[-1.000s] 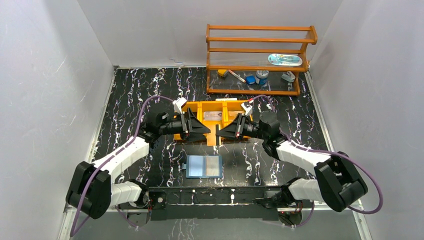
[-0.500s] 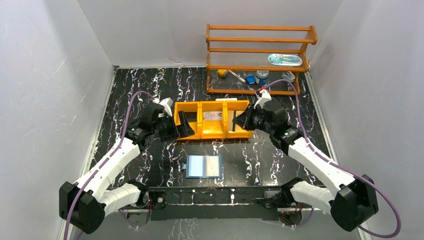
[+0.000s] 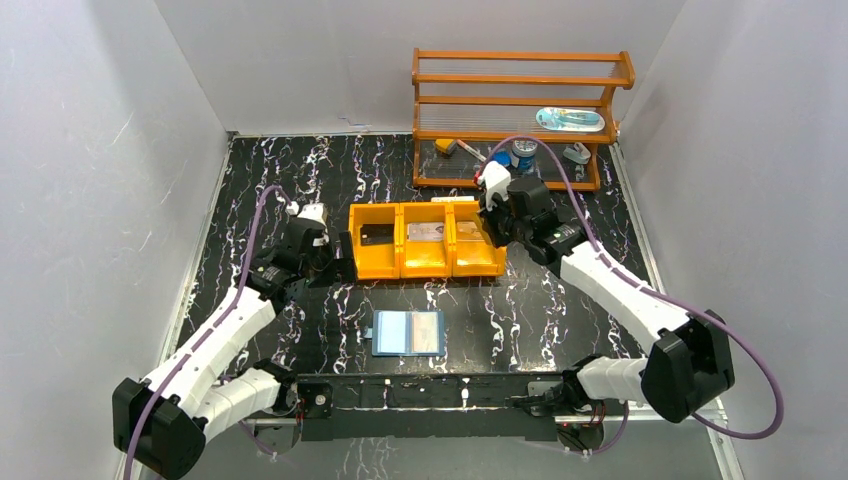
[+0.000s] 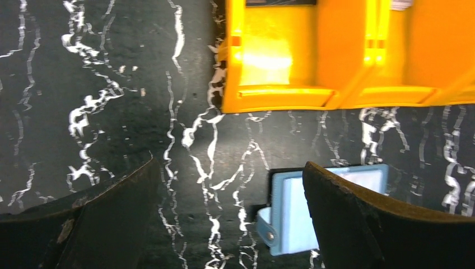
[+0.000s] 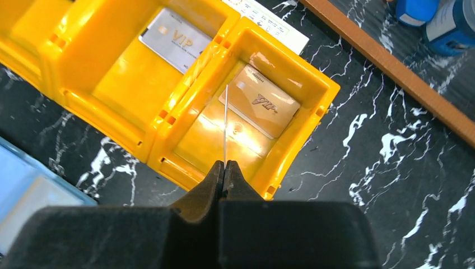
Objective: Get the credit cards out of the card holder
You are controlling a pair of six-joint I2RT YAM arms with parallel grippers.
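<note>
The right hand (image 5: 224, 166) pinches a credit card (image 5: 226, 123) edge-on over the tray's (image 5: 302, 140) right bin for dropping, while the left hand (image 4: 229, 168) gapes empty.

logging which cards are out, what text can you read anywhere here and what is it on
"VIP": silver card in the orange tray's middle compartment; smaller print above it unreadable.
"VIP": gold card in the end compartment.
Print on the white sheet behind the tray: too small.
Nothing readable on the thin card in the right gripper: edge-on.
</note>
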